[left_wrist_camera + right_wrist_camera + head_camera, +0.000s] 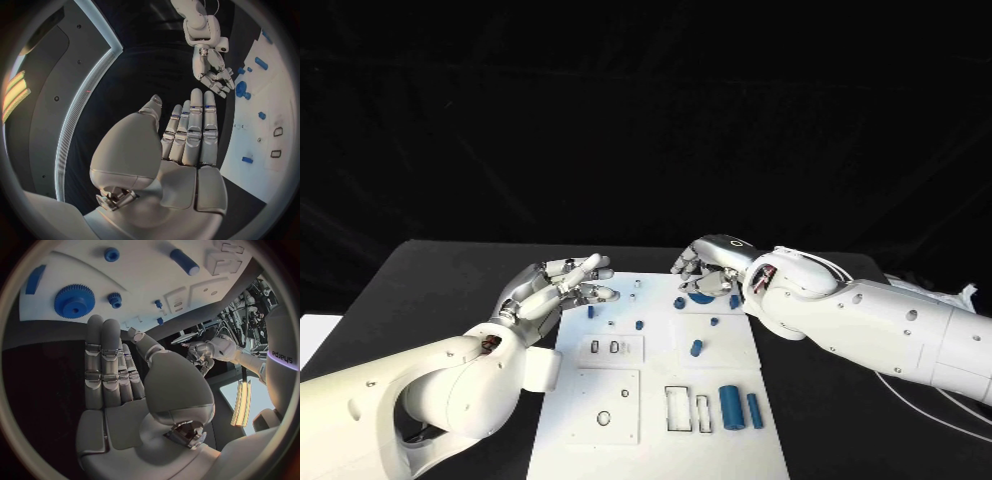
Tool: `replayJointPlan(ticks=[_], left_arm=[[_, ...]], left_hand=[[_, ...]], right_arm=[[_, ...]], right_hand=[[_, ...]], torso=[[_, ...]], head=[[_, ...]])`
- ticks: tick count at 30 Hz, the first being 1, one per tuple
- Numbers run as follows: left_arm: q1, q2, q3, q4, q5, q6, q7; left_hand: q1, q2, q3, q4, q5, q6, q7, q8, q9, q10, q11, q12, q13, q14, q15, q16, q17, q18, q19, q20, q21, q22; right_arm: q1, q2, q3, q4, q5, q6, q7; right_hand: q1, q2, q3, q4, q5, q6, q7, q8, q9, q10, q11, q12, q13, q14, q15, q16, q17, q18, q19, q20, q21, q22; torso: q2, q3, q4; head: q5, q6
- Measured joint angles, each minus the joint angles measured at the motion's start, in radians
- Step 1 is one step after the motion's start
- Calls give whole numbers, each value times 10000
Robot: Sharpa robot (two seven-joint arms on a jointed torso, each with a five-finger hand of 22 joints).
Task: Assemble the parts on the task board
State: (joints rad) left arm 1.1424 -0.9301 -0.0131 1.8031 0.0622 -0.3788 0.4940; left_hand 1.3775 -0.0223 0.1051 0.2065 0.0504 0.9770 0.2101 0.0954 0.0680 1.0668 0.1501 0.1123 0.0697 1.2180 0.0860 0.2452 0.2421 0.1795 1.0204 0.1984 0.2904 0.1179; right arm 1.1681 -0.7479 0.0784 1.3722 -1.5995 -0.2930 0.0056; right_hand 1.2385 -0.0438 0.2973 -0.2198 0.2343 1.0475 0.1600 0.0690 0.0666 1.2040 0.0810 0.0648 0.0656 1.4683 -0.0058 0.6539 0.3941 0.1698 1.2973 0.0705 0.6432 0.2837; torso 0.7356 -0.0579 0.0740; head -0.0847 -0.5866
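Near edge of board: you have two blue cylinders (740, 410) lying side by side at the lower right of the white rectangular task board (625, 450), beside two narrow outlined slots (687, 410) in the lower middle of the head view.
Square inset plates: you see one white square plate with a small oval hole (604, 416) at lower centre-left, and a smaller one above it with two short slots (604, 347).
Middle of board: a small blue peg (697, 348) stands near the centre of the head view, with more small blue pieces (640, 324) scattered just above it.
Left hand: your silver left hand (564, 286) hangs at centre-left of the head view, over the board's left edge; its fingers (194, 131) lie straight and close together in the left wrist view, thumb apart, holding nothing.
Right hand: your silver right hand (710, 268) sits just below and right of the centre of the head view, over the far end of the board, fingers curled downward; in the right wrist view the fingers (103, 362) are extended side by side and hold nothing.
Far end of board: a blue toothed gear wheel (74, 300) lies at the upper left of the right wrist view, with a smaller blue gear (114, 299) just beside it.
Table: the black table (444, 280) carries the board.
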Motion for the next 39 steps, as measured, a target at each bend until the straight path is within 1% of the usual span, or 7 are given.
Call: replayJointPlan(ticks=[2, 7, 12, 17, 26, 31, 39], left_arm=[[17, -23, 2, 37, 17, 8, -12], [54, -76, 17, 98, 58, 23, -42], [71, -106, 26, 107, 82, 30, -57], [80, -140, 30, 67, 92, 32, -63], [84, -177, 31, -18, 104, 32, -67], [86, -175, 32, -40, 107, 33, -69], [87, -178, 32, -64, 111, 33, -82]], left_hand=[[0, 0, 0, 0, 0, 0, 0, 0, -8, 0, 0, 0, 0, 0, 0, 0, 0, 1, 0, 0, 0, 0], [0, 0, -28, -28, 0, 0, 0, -43, -8, 0, 0, 0, 0, 0, 0, 0, 19, 0, 0, 0, 0, 0], [0, 0, -28, -28, 0, 0, 0, -46, -7, 0, 0, 0, 0, 0, 0, 0, 26, 1, 0, 0, 0, 1], [0, 0, -28, -28, 0, -1, 0, -46, -6, 0, 0, 0, -1, -1, 1, 0, 30, 0, 0, 0, 0, 1], [0, 0, -28, -28, 0, -1, 0, -46, -6, -1, 1, -42, -1, -1, 0, 0, 39, 0, -1, 1, 0, 1], [0, 0, -28, -28, -1, -1, 0, -46, -6, -1, 1, -41, -1, -2, 1, 0, 39, 0, -1, 1, 0, 2], [0, 0, -28, -28, 0, -1, 0, -45, -5, -1, 1, -42, -1, -2, 1, 0, 52, -1, -1, 1, 0, 2]], right_arm=[[7, 20, 3, 0, -197, 130, -83], [9, 82, 4, -24, -637, 534, -293], [10, 111, 5, -71, -917, 878, -444], [13, 97, 8, -49, -1109, 1206, -553], [12, 45, 8, 59, -1287, 1667, -663], [11, 64, 8, 31, -1327, 1764, -691], [20, 117, 26, -41, -1343, 1784, -703]], right_hand=[[-44, -44, 62, 62, 0, -2, 1, 0, 0, -88, 20, 0, 0, 0, 0, 352, 323, 1, 13, 12, 158, 95], [15, -120, 288, 200, -59, -59, -51, 0, -1, -402, 59, 0, -1, 0, 0, 1991, 2047, 1, 162, 86, 787, 510], [13, -224, 363, 275, -102, -61, -53, 0, 1, -563, 80, 0, -2, 0, 0, 2783, 2869, 2, 281, 138, 1573, 1362], [18, -307, 420, 344, -102, -62, -54, 0, 10, -662, 84, 0, -2, 0, 1, 3163, 3242, 1, 281, 138, 1929, 1732], [18, -307, 430, 459, -101, -62, -54, 0, 19, -703, 113, 0, -3, 0, 1, 3628, 3736, 2, 296, 154, 2364, 2218], [19, -306, 563, 592, -101, -52, -50, 0, 30, -703, 113, 0, -4, 0, 1, 3825, 3926, 2, 315, 174, 2588, 2431], [111, -214, 845, 810, -101, 129, -47, 1, 46, -590, 79, 1, -4, 0, 1, 4124, 4194, 2, 315, 174, 2906, 2759]], torso=[[39, -6, 14], [143, -17, 38], [208, -18, 62], [271, -24, 80], [376, -43, 82], [418, -61, 99], [470, -70, 117]], head=[[-26, 14], [-69, 47], [-110, 53], [-153, 75], [-162, 144], [-185, 179], [-209, 215]])
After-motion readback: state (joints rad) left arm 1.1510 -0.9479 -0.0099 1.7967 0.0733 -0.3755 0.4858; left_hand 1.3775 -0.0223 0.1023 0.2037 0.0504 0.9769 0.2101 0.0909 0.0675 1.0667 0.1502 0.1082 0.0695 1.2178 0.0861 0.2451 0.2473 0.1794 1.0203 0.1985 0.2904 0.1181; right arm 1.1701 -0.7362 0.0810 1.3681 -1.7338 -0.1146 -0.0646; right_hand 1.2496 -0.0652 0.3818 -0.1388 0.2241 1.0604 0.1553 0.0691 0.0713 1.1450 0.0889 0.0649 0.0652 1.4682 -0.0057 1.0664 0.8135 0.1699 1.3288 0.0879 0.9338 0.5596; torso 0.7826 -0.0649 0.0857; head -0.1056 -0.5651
